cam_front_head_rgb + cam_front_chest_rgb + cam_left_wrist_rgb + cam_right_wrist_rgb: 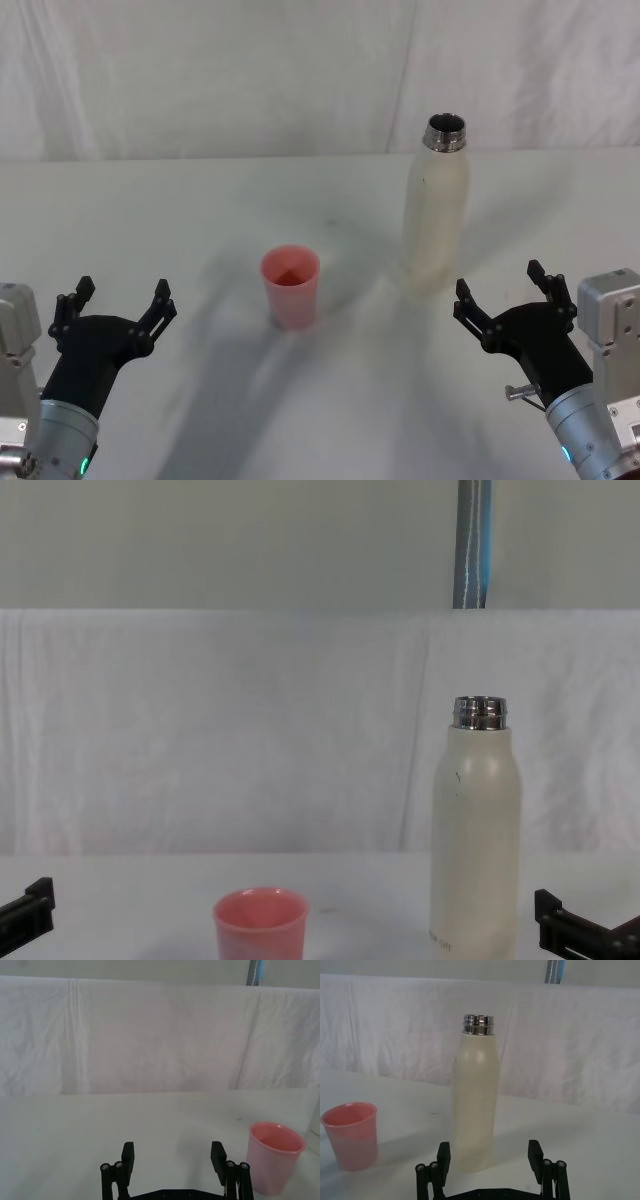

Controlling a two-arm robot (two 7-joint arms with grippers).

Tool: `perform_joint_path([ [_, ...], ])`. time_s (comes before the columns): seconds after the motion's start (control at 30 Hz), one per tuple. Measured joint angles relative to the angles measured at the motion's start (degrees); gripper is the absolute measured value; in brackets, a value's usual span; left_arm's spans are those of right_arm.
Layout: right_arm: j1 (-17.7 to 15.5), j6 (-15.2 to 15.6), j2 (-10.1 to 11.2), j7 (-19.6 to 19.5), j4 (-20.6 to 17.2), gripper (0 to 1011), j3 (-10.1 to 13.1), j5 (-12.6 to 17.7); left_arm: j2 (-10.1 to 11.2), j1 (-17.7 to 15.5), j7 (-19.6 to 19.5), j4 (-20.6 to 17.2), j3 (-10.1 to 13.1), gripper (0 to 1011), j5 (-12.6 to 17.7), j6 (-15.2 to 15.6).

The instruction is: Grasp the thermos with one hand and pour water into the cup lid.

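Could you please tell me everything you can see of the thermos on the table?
The thermos is a tall, cream-white bottle with a matte body, rounded shoulders and a shiny threaded steel neck. Its cap is off and the mouth is open. There is small grey print near its base. It stands upright on the white table, on the robot's right side, apart from the pink cup. Nothing grips or touches it; the right claw waits open in front of it, and the left claw is open too.
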Motion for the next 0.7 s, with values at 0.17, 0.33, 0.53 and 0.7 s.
perform_joint_path([
  [0.17,0.0,0.0,0.0,0.0,0.0,1001,0.0,0.0,0.0,0.0,0.0,0.0,0.0,1001,0.0,0.0],
  [0.33,0.0,0.0,0.0,0.0,0.0,1001,0.0,0.01,0.0,0.0,0.0,0.0,0.0,1001,0.0,0.0],
  [0.53,0.0,0.0,0.0,0.0,0.0,1001,0.0,0.01,0.0,0.0,0.0,0.0,0.0,1001,0.0,0.0],
  [0.7,0.0,0.0,0.0,0.0,0.0,1001,0.0,0.0,0.0,0.0,0.0,0.0,0.0,1001,0.0,0.0],
])
